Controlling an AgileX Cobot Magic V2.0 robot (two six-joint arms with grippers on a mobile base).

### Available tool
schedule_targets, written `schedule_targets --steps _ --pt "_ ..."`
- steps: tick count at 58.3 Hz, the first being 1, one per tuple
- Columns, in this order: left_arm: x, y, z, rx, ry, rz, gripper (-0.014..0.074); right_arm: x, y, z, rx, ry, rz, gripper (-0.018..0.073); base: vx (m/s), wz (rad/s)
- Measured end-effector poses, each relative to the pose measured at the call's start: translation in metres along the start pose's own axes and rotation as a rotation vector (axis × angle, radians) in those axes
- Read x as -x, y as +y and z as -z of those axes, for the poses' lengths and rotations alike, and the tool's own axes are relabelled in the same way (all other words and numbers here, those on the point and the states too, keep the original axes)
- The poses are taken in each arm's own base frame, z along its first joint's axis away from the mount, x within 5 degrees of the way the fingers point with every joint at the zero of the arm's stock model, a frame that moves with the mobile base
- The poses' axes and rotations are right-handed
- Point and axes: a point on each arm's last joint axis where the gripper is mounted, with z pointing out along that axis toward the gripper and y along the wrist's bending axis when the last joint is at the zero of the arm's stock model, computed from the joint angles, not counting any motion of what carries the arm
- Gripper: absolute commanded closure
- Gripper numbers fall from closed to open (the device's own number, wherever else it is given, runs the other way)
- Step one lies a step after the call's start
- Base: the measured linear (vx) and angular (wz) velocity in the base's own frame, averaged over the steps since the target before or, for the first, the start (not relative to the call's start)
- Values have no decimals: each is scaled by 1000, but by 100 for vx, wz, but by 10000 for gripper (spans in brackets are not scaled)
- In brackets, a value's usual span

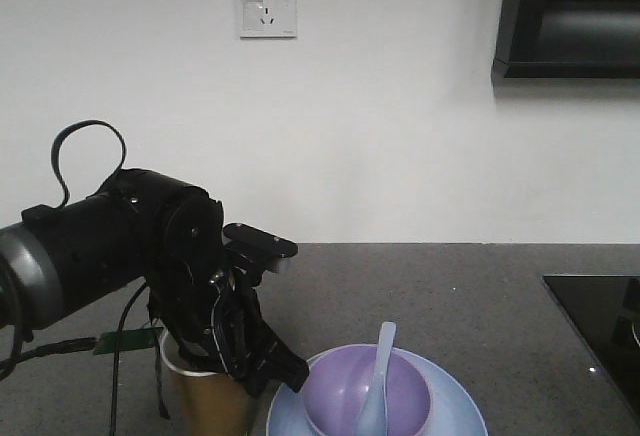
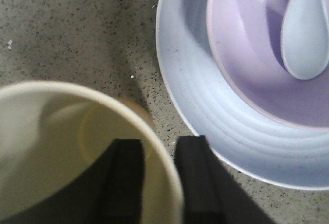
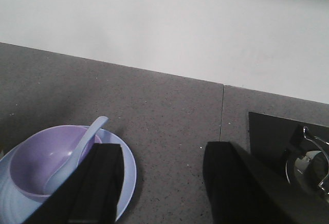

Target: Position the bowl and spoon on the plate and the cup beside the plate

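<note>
The brown paper cup [image 1: 205, 401] stands on the counter just left of the pale-blue plate [image 1: 455, 406]. My left gripper [image 1: 262, 374] is partly open around its rim. In the left wrist view one finger sits inside the cream cup [image 2: 46, 131] and the other outside, with the left gripper [image 2: 159, 175] straddling the wall. The lavender bowl [image 2: 247, 54] rests on the plate [image 2: 205, 106], and the pale-blue spoon [image 2: 306, 34] lies in the bowl. My right gripper [image 3: 162, 183] hangs open over bare counter, right of the plate [image 3: 128, 167], the bowl [image 3: 36, 162] and the spoon [image 3: 77, 149].
A black cooktop [image 1: 600, 326] is set into the grey counter at the right, and it also shows as the cooktop [image 3: 272, 136] by my right gripper. Behind the counter is a white wall with an outlet [image 1: 266, 4] and a dark cabinet [image 1: 570, 16].
</note>
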Motion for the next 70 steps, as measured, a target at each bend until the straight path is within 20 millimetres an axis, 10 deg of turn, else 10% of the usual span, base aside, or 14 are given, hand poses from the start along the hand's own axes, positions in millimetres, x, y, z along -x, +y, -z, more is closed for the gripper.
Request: schedule_targets --steps 11,24,44,57,70 --pt "4 0 17 1 -47 0 27 0 0 0 -1 0 1 143 0 0" --pt "11 7 104 89 -306 -25 34 0 0 0 -1 0 2 143 0 0" --pt "-61 33 217 419 -617 -60 348 0 0 0 -2 2 3 143 0 0" --pt "-149 36 198 469 -759 -105 598 -2 0 0 4 23 1 143 0 0" --pt "-205 36 173 466 -865 -98 603 -2 0 0 5 23 1 143 0 0"
